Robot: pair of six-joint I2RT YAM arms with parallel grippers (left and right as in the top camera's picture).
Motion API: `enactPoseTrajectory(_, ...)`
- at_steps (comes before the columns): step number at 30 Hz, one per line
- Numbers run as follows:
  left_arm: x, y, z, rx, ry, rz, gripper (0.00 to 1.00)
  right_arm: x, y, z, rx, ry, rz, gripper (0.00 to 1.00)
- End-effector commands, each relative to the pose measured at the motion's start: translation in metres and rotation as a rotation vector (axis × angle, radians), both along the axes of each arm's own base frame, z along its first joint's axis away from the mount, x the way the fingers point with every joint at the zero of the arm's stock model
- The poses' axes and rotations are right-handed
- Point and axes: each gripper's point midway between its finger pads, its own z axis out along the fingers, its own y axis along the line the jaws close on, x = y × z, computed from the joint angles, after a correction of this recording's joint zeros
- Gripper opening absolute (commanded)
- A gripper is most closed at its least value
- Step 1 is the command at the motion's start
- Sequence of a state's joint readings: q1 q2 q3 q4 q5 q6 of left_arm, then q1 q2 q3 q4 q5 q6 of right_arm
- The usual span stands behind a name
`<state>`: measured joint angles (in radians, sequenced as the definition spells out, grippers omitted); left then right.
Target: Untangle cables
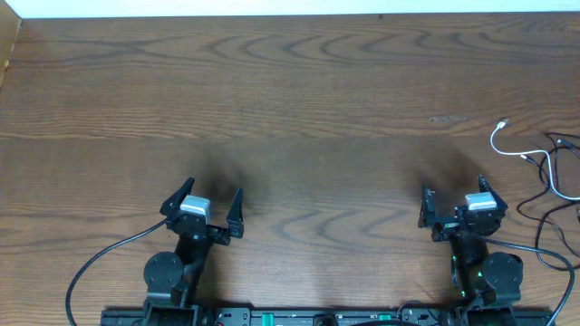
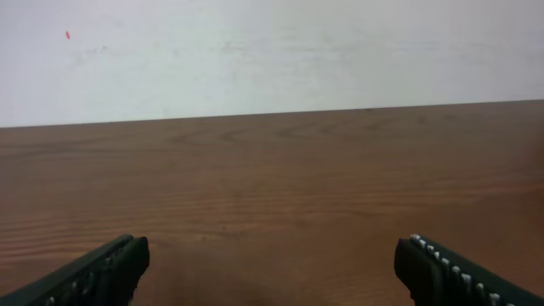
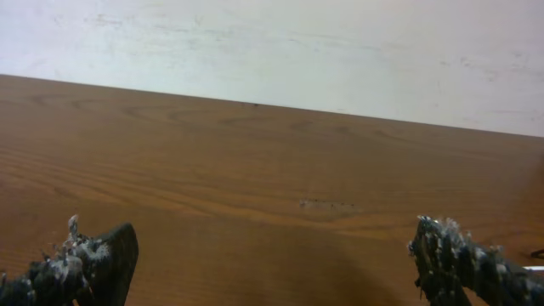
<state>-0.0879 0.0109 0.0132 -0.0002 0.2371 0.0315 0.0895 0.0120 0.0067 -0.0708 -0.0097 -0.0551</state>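
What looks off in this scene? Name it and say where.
On the right gripper, the fingers look ragged, coated in frayed greyish bits; the left gripper has clean ones. The white cable and black cable lie crossed at the far right edge of the table, partly out of the overhead view.

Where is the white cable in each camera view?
Overhead: the white cable lies at the far right edge, mid-height, crossing the black cable.
Left wrist: not in it.
Right wrist: not clearly in it; a pale sliver at the right edge may be it.
Shared landmark: the table's far edge against the white wall.
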Motion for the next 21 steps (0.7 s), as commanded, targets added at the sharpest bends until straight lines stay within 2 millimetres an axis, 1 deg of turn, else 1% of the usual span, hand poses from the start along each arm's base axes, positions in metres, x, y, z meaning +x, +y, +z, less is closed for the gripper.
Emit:
enactPoseTrajectory(1, -0.001, 0.000, -0.014, 0.021, 0.043, 0.002, 0.96, 0.000, 0.001, 0.000, -0.006, -0.001, 0.003, 0.99)
enactPoseTrajectory(6, 0.000, 0.004, -0.014, 0.024, 0.043, 0.021, 0.96, 0.000, 0.001, 0.000, -0.006, -0.001, 0.003, 0.99)
enactPoseTrajectory(11, 0.002, 0.016, -0.014, 0.031, 0.043, 0.095, 0.96, 0.000, 0.001, 0.000, -0.006, -0.001, 0.003, 0.99)
enactPoseTrajectory(21, 0.002, 0.016, -0.017, 0.032, 0.052, 0.095, 0.96, 0.000, 0.001, 0.000, -0.006, -0.001, 0.003, 0.99)
